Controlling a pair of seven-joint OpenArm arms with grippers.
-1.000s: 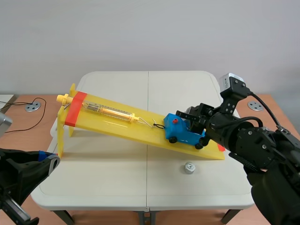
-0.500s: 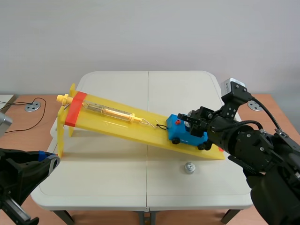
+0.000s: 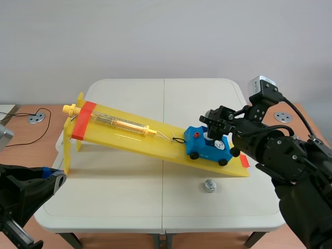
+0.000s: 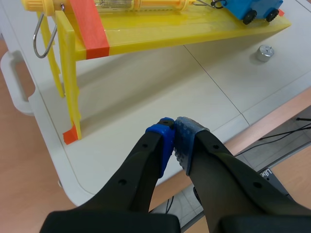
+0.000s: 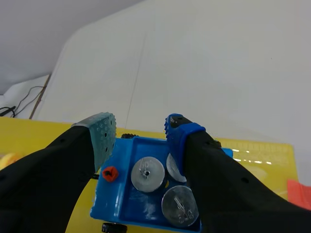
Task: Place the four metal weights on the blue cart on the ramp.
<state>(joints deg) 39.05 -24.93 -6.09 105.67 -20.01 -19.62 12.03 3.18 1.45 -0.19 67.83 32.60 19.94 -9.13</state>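
White tabletop (image 3: 129,192) before a plain pale wall. Nearest, the left gripper (image 4: 174,132) sits low off the near edge, fingers clenched on nothing. Beyond it, one round silver metal weight (image 3: 209,185) lies loose on the tabletop. Farther on, low on the yellow plastic ramp (image 3: 129,137), the blue toy cart (image 3: 208,147) holds three weights (image 5: 148,173). The right gripper (image 5: 138,133) hovers over it, fingers released. Apparently three are placed and one is left.
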